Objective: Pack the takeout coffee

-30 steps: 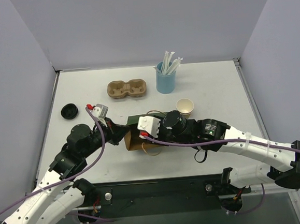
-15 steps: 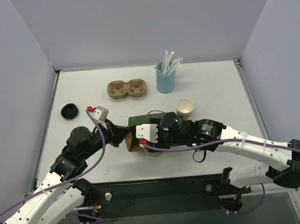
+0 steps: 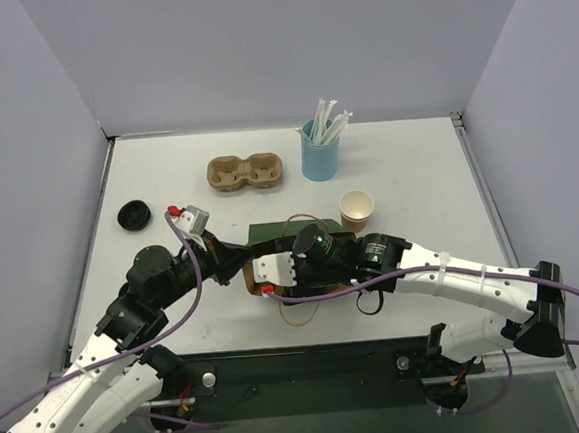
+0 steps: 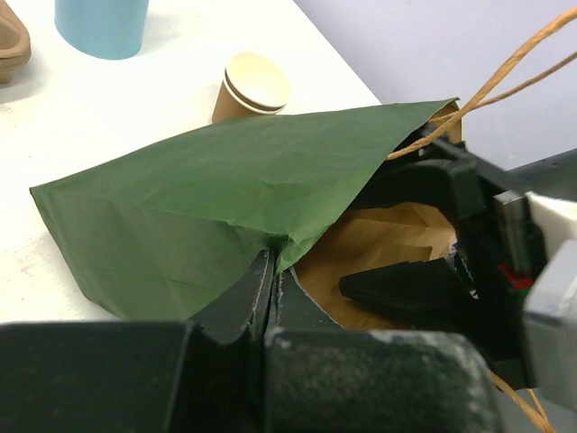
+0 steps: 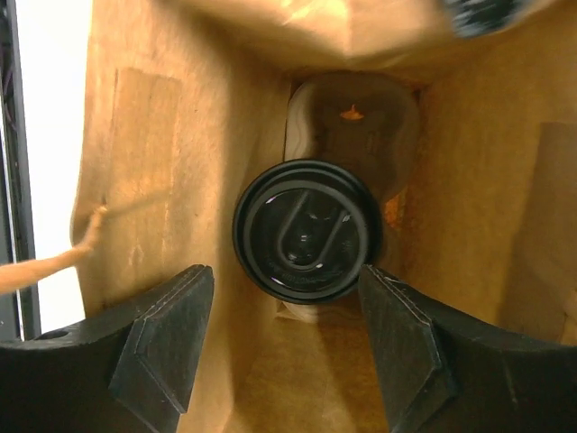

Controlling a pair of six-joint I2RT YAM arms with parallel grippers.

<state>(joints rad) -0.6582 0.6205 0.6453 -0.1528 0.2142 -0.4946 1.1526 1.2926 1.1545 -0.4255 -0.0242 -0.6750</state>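
Bag propped open, one lidded cup inside, the tan empty cups outside.
At the bottom of the left wrist view, the left gripper (image 4: 273, 271) is pinched together on the lip of the green paper bag (image 4: 207, 189), seemingly to prop its mouth open. The right gripper (image 5: 287, 293) sits inside that mouth, jaws apart and clear of a black-lidded cup (image 5: 306, 230) lying deeper in. Beyond the bag, right of centre, a stack of empty paper cups stands upright and unlidded.

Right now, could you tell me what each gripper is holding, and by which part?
The left gripper pinches the dark green paper bag by the rim of its mouth. The right gripper, open inside the bag, holds nothing.
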